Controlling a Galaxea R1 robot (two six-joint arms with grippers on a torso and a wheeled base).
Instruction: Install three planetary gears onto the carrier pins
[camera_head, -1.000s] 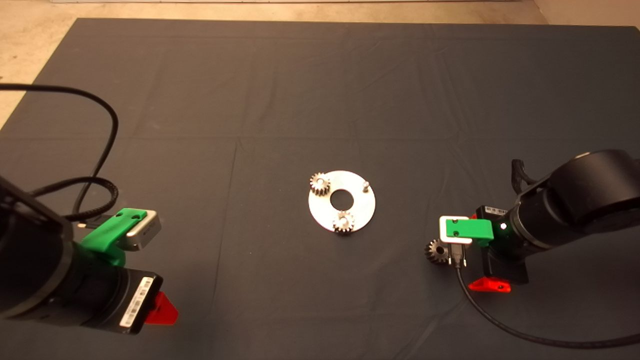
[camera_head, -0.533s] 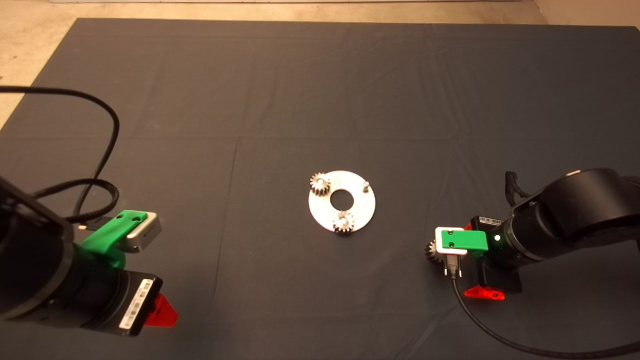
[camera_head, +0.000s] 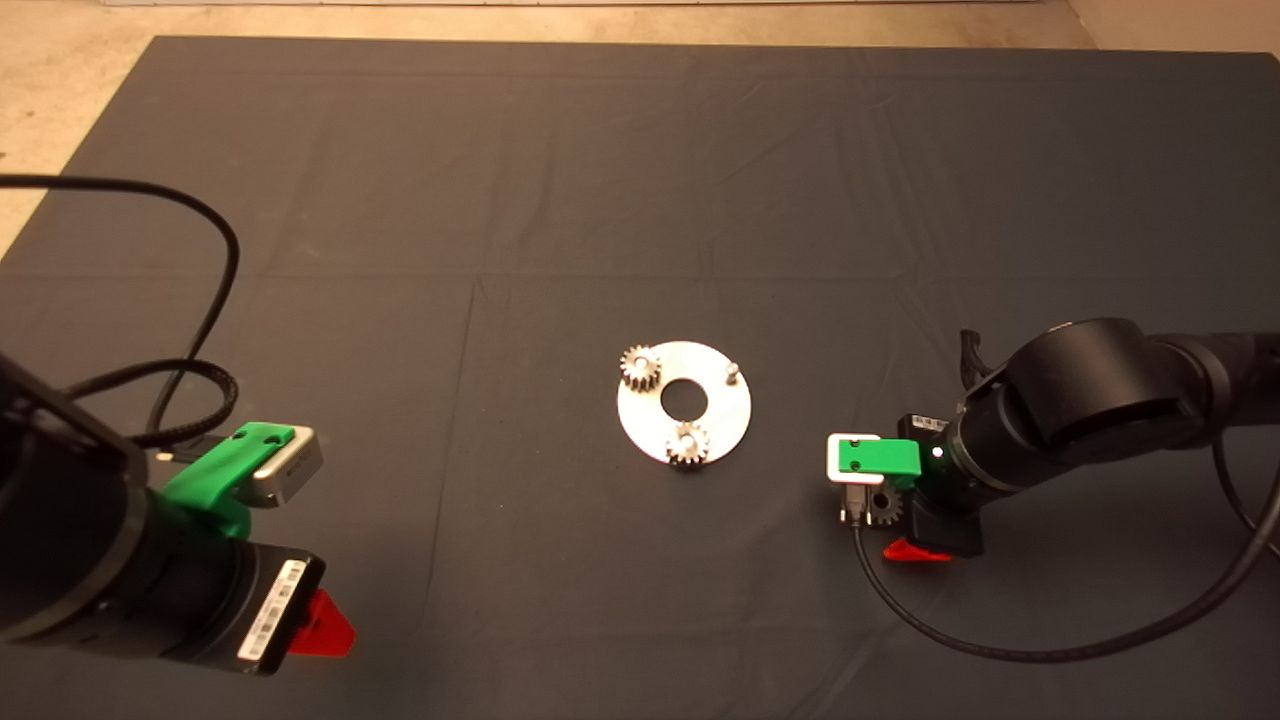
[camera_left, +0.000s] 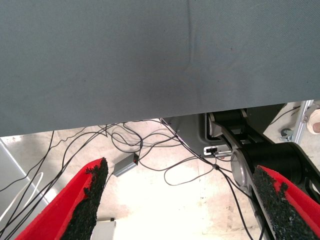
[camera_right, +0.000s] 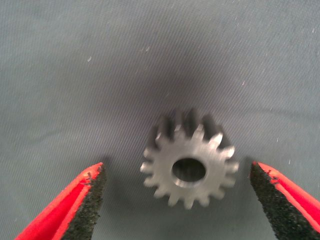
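Gear number three (camera_right: 189, 166) lies flat on the worktop, bore up, squarely between the wide-open, empty fingers (camera_right: 85, 200) of the right tool (camera_head: 893, 520), well to the right of the disc (camera_head: 722, 425) and its one bare pin (camera_head: 732, 371), while the left tool (camera_left: 182, 205) waits open, far left of that disc.

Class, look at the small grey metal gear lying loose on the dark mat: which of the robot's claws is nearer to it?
The right claw. It hangs open directly over the loose grey metal gear, one finger on each side. The left claw is parked open at the mat's lower left edge, far off.
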